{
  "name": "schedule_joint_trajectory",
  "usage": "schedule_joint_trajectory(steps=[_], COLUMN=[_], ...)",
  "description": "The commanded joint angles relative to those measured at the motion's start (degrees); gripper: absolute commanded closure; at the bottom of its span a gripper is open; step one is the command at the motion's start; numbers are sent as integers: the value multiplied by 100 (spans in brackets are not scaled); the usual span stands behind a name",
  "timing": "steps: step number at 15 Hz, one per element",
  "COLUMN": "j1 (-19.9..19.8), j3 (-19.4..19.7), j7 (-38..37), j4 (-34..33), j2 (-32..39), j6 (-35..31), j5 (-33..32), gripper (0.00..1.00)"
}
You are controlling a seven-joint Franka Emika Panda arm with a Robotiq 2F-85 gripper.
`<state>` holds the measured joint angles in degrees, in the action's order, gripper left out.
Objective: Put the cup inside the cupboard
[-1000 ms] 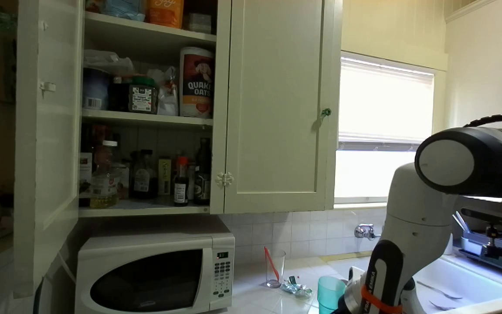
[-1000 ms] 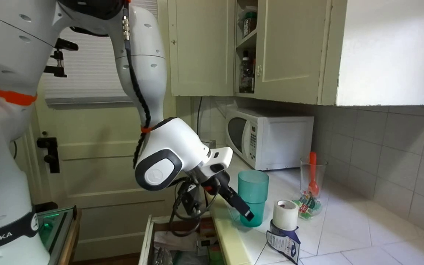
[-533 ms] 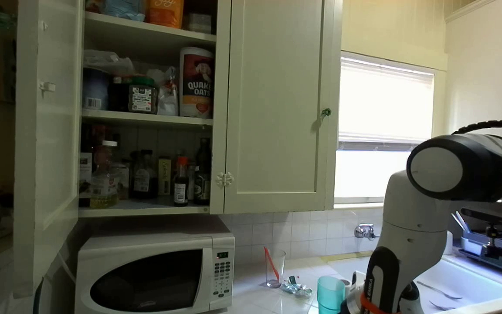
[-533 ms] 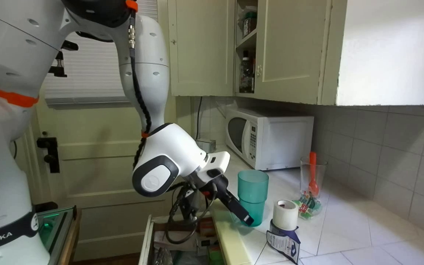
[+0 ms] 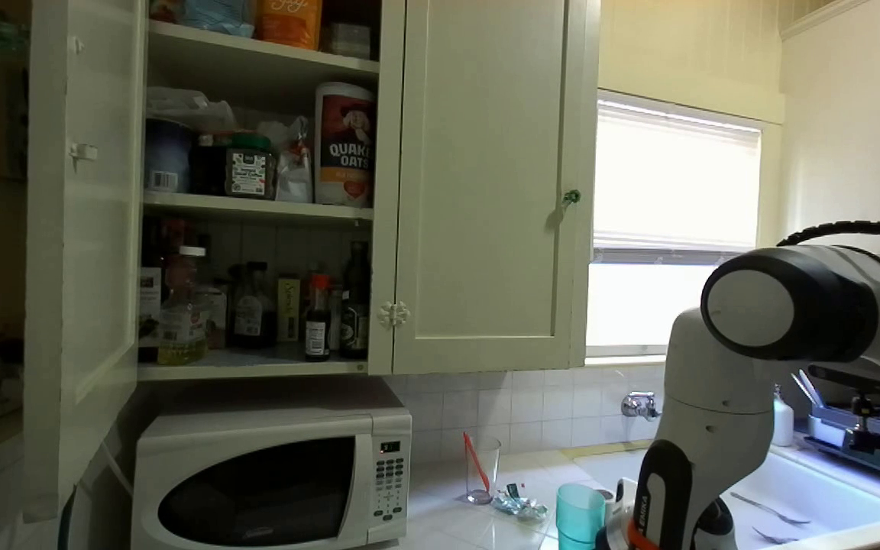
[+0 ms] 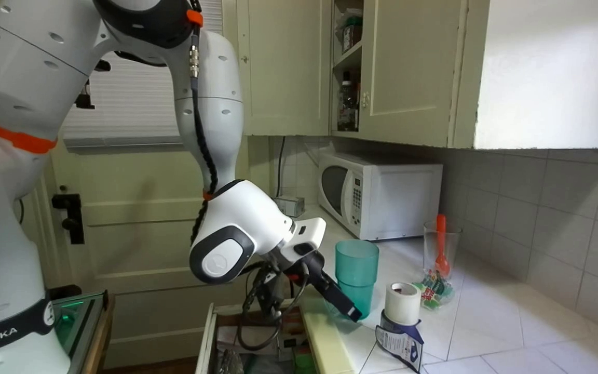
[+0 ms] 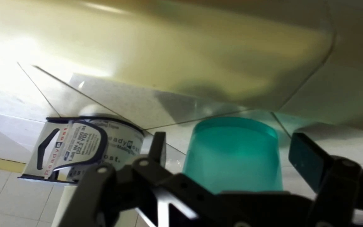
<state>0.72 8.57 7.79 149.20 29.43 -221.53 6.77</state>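
Cream-painted and panelled, the wooden cupboard (image 5: 478,168) is the largest thing here; in an exterior view a door (image 5: 100,252) stands open, with bottles (image 5: 318,321), jars (image 5: 250,172) and a cylindrical oats canister (image 5: 344,145) on the shelves (image 5: 257,202). Beneath it runs the counter (image 6: 496,317), of glossy pale tiles with thin joints and a smooth yellow edge, backed by a grey-white tiled wall (image 6: 563,208); the room also holds a bright window (image 5: 669,313) with a pale blind (image 5: 677,176) and a white sink (image 5: 837,489). The arm (image 6: 226,114), rounded white shells and black trim, is bent low beside the counter. Farther along sits the microwave (image 6: 403,202), a white box with a dark oval pane. Next in size come a clear tumbler (image 6: 454,249) holding a red-orange spoon (image 6: 441,252), and the cup (image 6: 360,265), of see-through teal plastic, narrowing at a step partway down. Smaller are a white tape roll (image 6: 403,304) in a printed, navy-edged holder (image 6: 403,345) and a crinkled clear wrapper (image 6: 436,291) just beside the tumbler. The cup stands upright on the counter, outside the cupboard. In the wrist view the jaws are spread, one to each side of it, a gap showing at both; in an exterior view they hide part of its foot.
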Motion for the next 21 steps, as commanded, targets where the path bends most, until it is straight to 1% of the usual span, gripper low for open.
schedule_joint_trajectory(steps=[1, 2, 3, 4, 5, 7, 9, 12, 14, 16, 18, 20, 21], j1=[-9, -17, -29, -35, -31, 6, 48, 309, 733, 1064, 1339, 1648, 1897], j3=[-7, -6, -8, -6, -3, 15, 34, 103, 246, 302, 262, 170, 222], j7=[-45, -50, -57, -60, -54, -25, 42, 427, 981, 1567, 2069, 2590, 2809], j4=[-145, -173, -198, -228, -250, -267, -193, 102, 249, 392, 472, 428, 388], j2=[197, 210, 222, 240, 253, 226, 129, -279, -564, -984, -1477, -1908, -2118], j6=[-146, -138, -133, -123, -122, -108, -34, -33, -141, -150, 63, 200, 291], j5=[119, 117, 105, 102, 103, 148, 147, 153, 440, 592, 779, 1268, 1533], gripper=[0, 1, 15, 26, 32, 48, 49, 49, 49, 49, 49, 49, 49])
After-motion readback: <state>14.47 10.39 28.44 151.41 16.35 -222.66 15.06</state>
